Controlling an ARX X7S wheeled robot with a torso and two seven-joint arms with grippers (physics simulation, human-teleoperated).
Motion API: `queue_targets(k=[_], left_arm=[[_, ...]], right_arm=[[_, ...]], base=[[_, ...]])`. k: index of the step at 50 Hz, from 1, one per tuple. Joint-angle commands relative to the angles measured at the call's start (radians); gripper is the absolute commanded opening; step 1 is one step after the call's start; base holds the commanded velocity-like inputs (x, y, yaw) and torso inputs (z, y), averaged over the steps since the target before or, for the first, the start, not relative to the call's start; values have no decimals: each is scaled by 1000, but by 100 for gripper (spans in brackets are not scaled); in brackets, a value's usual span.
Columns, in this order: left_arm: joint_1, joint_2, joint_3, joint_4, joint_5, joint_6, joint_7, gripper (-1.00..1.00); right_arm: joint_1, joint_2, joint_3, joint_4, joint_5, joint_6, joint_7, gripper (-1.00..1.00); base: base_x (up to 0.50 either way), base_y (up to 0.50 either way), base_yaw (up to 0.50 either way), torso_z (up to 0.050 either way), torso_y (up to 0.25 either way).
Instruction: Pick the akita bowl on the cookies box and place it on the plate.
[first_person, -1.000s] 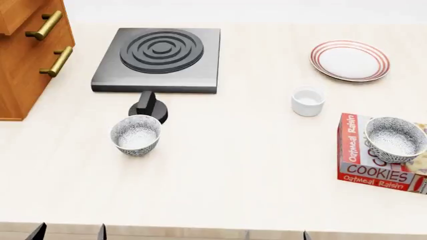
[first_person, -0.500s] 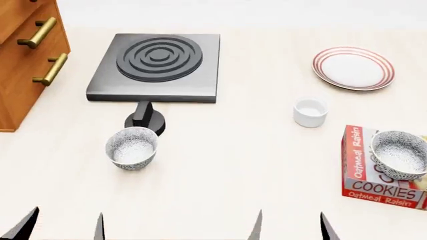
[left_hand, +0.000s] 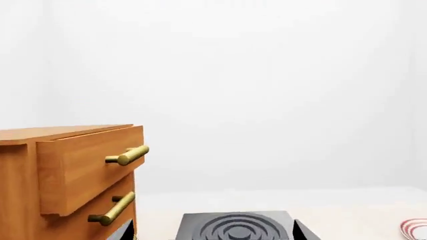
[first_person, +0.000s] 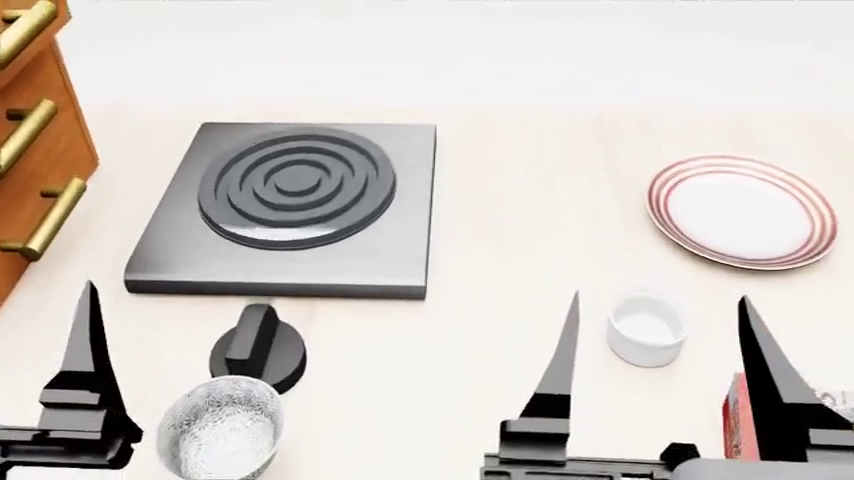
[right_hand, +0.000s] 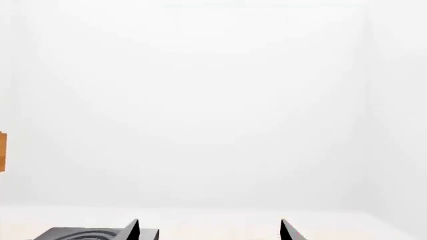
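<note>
Both claws spread, nothing held.

My right claw (first_person: 657, 385) hangs nearest the cookies box (first_person: 738, 428), a red sliver at its 4 o'clock; the bowl on it is cropped out of sight. Plate (first_person: 742, 211) at 1 o'clock. My left claw (first_person: 94, 380) sits by the twin bowl (first_person: 220, 432), on its left side.

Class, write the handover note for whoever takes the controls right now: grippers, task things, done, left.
Left gripper: open, empty.
Right gripper: open, empty.
Cookies box: only a red corner shows, by the right gripper; its akita bowl is out of clear view.
Plate: empty, far right.
Done: nothing.
Left: grasp that bowl, not the twin bowl on the left, and set it on the plate.
</note>
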Motion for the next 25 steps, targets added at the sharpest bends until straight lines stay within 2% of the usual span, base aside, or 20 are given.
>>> queue_targets(k=[1, 25], left_arm=[[-37, -17, -37, 64, -28, -66, -13, 100], [-32, -34, -41, 54, -30, -34, -29, 100]], right_arm=[[19, 35, 16, -100, 24, 86, 14, 100], [23, 61, 36, -137, 52, 89, 28, 100]], base=[[500, 0, 0, 0, 0], [500, 0, 0, 0, 1]])
